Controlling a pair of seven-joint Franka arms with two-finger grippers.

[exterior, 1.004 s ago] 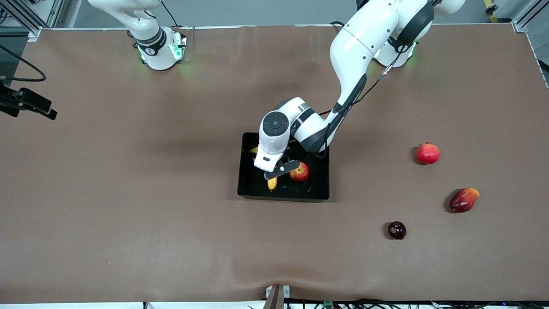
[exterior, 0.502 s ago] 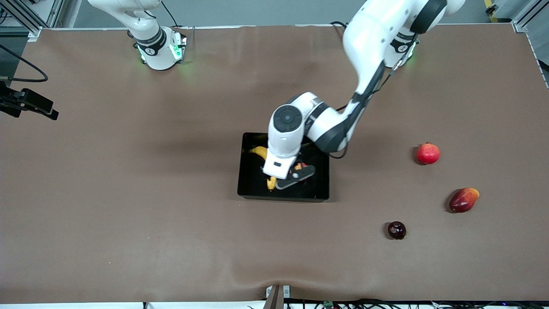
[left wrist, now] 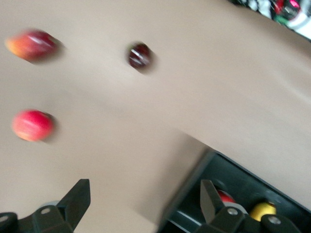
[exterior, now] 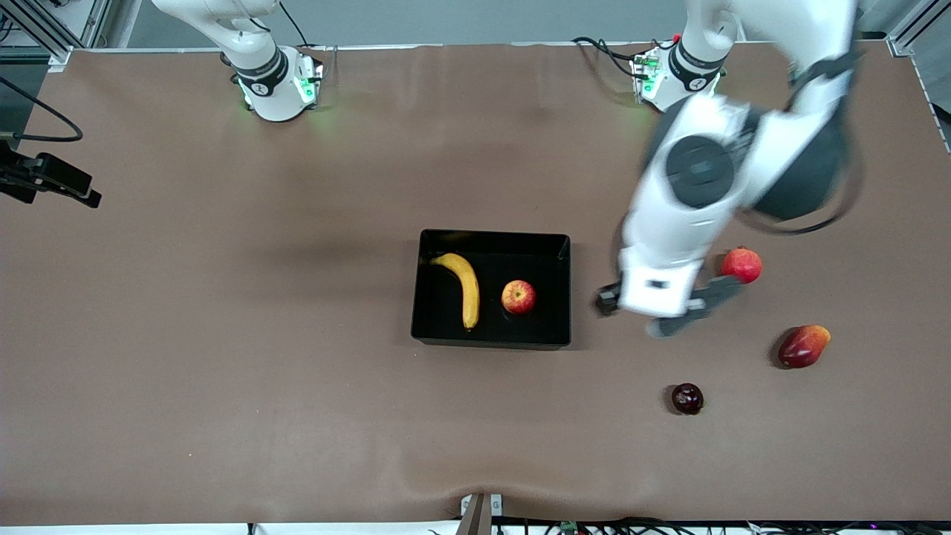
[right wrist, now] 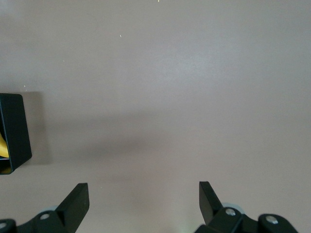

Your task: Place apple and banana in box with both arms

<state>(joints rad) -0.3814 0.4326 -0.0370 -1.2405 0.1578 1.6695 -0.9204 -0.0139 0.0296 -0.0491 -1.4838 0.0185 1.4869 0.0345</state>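
The left gripper (exterior: 663, 312), a second ago down in the box (exterior: 490, 340) beside the apple (exterior: 518, 296), has lifted clear and now hangs over bare table between the box and the pomegranate (exterior: 741, 265), jaws released and empty. The box holds the apple and the banana (exterior: 463, 283) side by side, apart, the banana toward the right arm's end. The right gripper (right wrist: 143, 204) waits over bare table, jaws spread, holding nothing.

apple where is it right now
In the front view the apple lies in the box, beside the banana, toward the left arm's end.
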